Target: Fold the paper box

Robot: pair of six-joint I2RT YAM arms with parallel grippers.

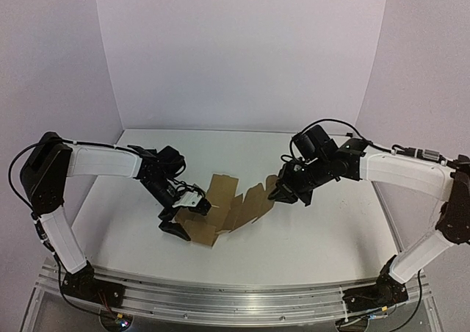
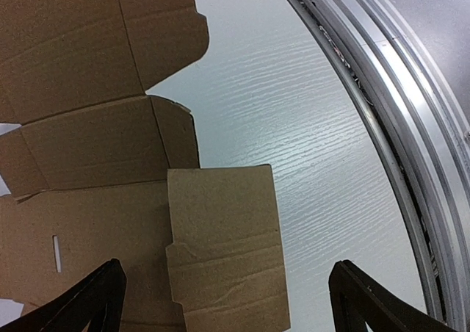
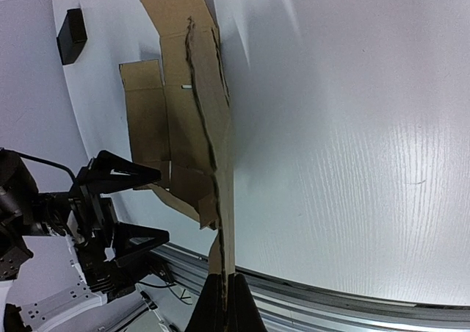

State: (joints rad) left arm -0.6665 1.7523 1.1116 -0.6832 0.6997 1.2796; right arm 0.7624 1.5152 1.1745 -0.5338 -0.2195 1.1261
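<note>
Presently the brown die-cut cardboard paper box (image 1: 228,211) lies central on the white desk (image 1: 316,236); the right claw (image 1: 277,194) pinches its 3 o'clock flap, holding that edge raised; the left claw (image 1: 182,216) gapes wide over the 8 o'clock flap, probably to crease it.

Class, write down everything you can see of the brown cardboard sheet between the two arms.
The paper box is an unfolded, plain brown cardboard die-cut with creased panels, flaps and a small slot. Most of it lies on the white table; its right end is lifted, pinched edge-on by the shut right gripper. The open left gripper straddles a near flap without clamping it.
</note>
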